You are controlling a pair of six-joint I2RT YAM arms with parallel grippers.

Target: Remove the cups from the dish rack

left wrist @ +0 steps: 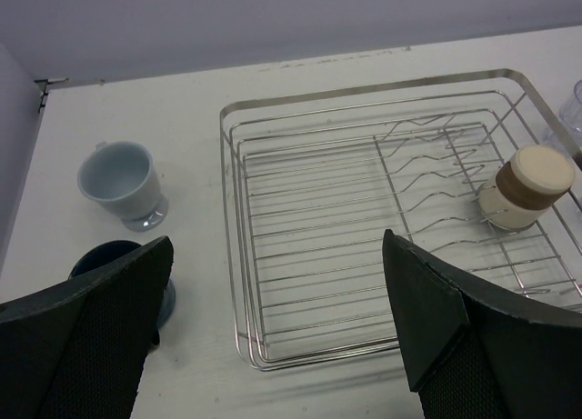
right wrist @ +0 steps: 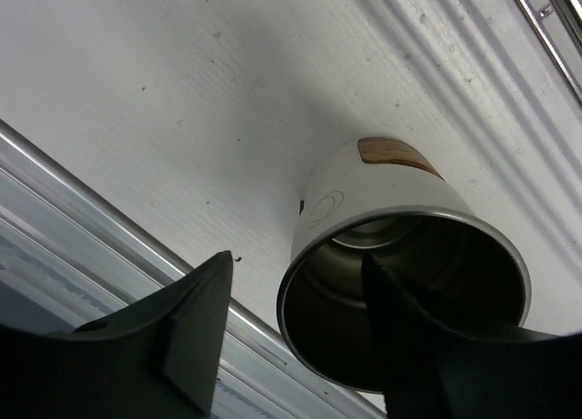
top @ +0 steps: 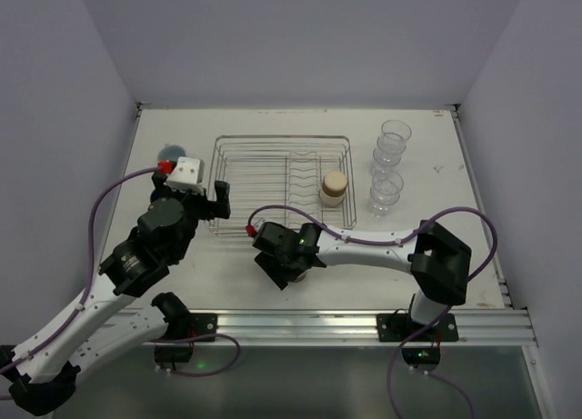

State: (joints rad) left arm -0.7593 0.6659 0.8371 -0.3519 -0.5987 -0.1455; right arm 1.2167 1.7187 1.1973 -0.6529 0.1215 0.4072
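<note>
The dish rack (top: 273, 169) sits mid-table and holds one tan cup (top: 334, 188), also seen in the left wrist view (left wrist: 526, 188). Three clear tumblers (top: 389, 155) stand right of the rack. A pale blue-white cup (left wrist: 120, 180) and a dark blue cup (left wrist: 109, 254) stand left of the rack (left wrist: 238, 255). My left gripper (left wrist: 273, 328) is open and empty above the rack's near-left corner. My right gripper (right wrist: 309, 337) is open in front of the rack, straddling the wall of a cream cup (right wrist: 382, 192) that stands on the table: one finger inside, one outside and apart from it.
The metal rail (right wrist: 109, 228) at the table's front edge runs just beside the cream cup. Side walls enclose the table left and right. The dark blue cup (top: 168, 152) sits partly behind the left wrist in the top view.
</note>
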